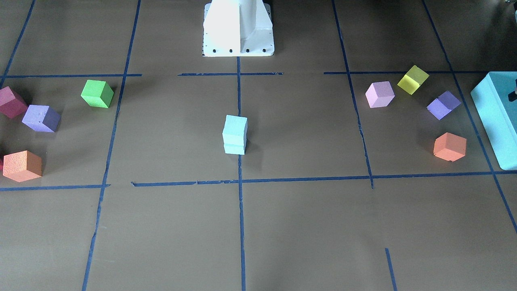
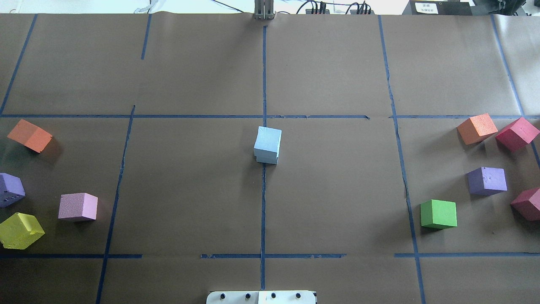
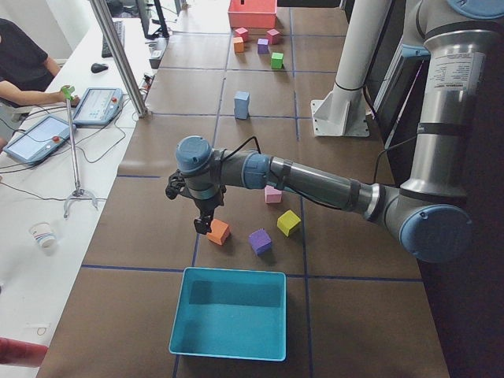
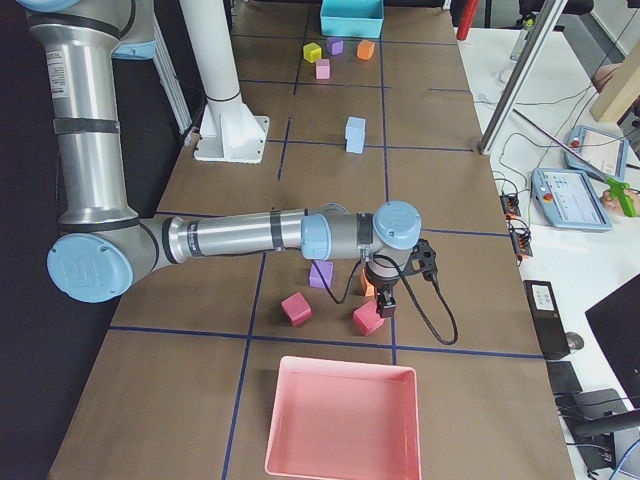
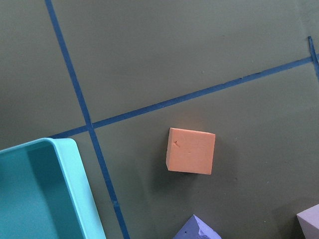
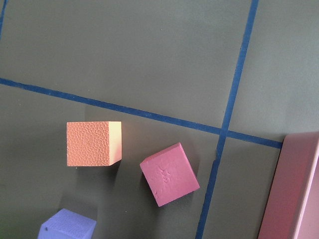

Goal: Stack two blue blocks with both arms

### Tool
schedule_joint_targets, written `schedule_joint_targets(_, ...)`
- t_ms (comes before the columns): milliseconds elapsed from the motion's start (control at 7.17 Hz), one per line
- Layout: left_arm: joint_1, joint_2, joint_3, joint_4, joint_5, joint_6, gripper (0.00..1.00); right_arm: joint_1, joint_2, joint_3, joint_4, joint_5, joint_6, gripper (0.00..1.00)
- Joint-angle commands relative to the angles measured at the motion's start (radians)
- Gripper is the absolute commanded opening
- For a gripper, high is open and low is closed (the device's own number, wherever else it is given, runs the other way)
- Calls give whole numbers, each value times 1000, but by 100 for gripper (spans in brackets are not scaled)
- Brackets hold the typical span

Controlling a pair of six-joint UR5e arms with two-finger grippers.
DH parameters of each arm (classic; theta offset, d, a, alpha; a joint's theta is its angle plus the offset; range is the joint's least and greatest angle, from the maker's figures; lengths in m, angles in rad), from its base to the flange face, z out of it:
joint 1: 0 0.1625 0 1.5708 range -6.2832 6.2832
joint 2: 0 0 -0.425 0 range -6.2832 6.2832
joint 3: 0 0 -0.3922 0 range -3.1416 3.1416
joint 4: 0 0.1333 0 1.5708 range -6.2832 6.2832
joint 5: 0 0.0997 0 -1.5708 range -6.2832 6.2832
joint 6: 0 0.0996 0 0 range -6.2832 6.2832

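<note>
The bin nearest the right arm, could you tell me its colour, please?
The bin is pink, clearest in the exterior right view.

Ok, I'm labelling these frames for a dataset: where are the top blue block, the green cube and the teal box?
top blue block [image 1: 234, 128]: exterior front-facing view, its visible middle.
green cube [image 2: 438, 212]: overhead exterior view, its top face.
teal box [image 3: 227, 354]: exterior left view, its near rim.

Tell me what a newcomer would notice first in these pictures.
A stack of two pale sky-blue foam cubes stands alone at the brown table's centre. The silver-grey tubular left arm stretches low beside a teal plastic box, and the matching right arm beside a pink tray.
</note>
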Motion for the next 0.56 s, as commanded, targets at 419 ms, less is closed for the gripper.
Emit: schedule_joint_targets(419, -18, 55, -8, -9, 0, -12, 100, -9, 5, -14, -5, -23, 4, 100)
